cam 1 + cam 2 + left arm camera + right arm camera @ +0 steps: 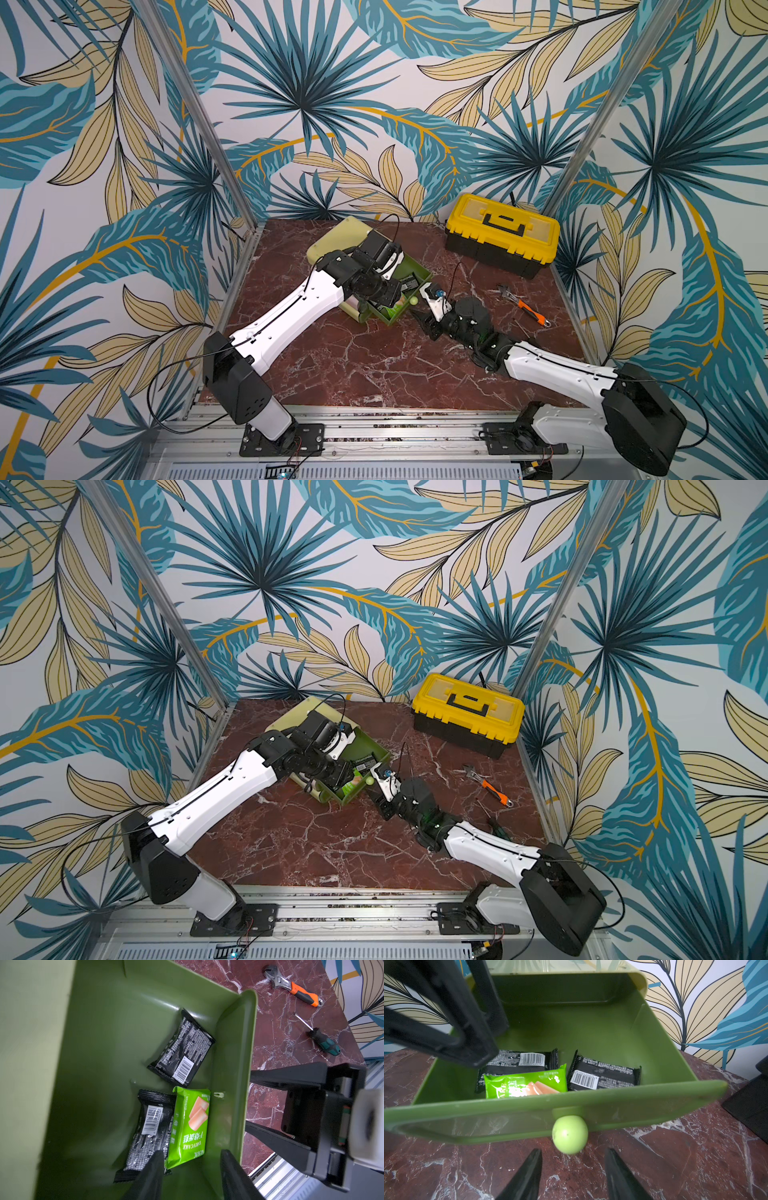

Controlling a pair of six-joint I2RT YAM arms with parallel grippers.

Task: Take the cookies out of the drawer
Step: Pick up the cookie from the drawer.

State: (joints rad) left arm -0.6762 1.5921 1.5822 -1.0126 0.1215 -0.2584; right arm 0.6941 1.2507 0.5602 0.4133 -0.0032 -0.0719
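Both claws spread apart, empty: left gripper (191, 1150) over the cookies (187, 1122) in the drawer (232, 1064), right gripper (573, 1156) at the knob's (569, 1134) 4 o'clock.

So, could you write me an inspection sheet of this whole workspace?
Surface: red-brown marble tabletop.
Job's things: open green drawer holds a green packet, a black packet beside it, a separate black packet.
Clutter: wrench, screwdriver, yellow toolbox.
Pincers: left pincer open over the packets; right pincer open before the drawer knob, holding nothing.
Cables: black cables along both arms.
Surroundings: leaf-patterned walls, metal frame posts.
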